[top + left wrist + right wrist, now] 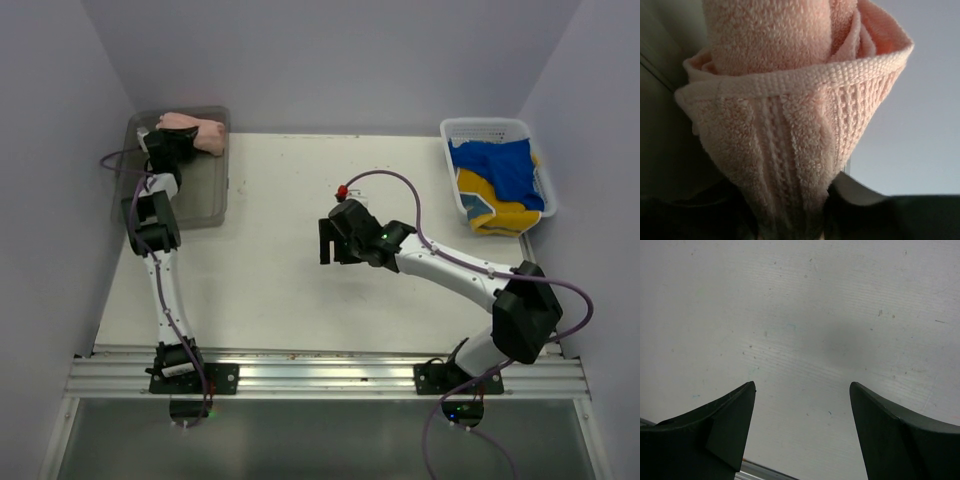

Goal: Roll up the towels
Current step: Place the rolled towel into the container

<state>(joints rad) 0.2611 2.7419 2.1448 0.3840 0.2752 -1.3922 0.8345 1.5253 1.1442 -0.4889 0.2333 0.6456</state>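
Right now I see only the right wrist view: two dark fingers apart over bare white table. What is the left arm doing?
Observer: The left gripper is opening around a salmon pink rolled terry towel, at the far end of the grey translucent plastic tray in the far left corner.
Operator: Where are the other towels?
Observer: A royal blue terry towel and a yellow terry towel lie crumpled, unrolled, in the white plastic mesh basket at far right.
Operator: Is my arm near either?
Observer: No, the right gripper hangs open over mid-table, apart from both containers.
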